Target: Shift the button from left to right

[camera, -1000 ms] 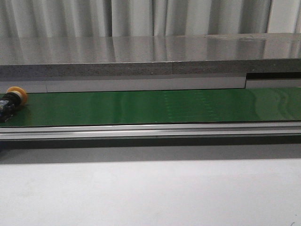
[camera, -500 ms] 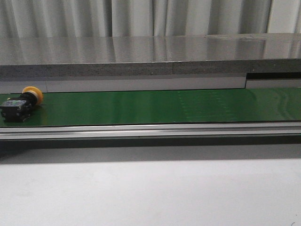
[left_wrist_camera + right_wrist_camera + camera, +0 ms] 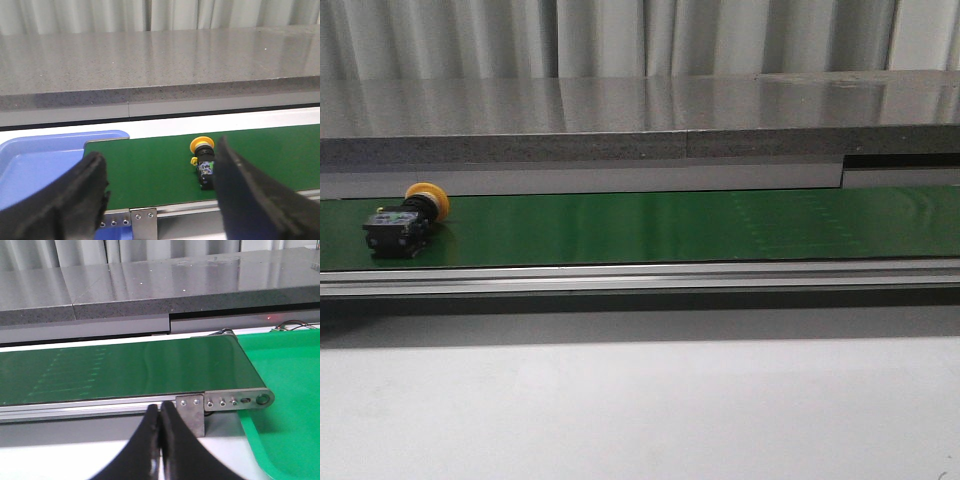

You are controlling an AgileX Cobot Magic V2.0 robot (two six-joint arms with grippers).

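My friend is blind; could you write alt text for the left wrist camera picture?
A small dark button with a yellow cap lies on a green conveyor belt, between the open left gripper fingers. A blue tray sits at the belt's end.

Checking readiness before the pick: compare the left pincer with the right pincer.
The left pincer is open, fingers wide apart; the right pincer is shut, fingers together. The left faces the button on the green belt; the right faces the belt's bare end. Both are black and hold nothing.
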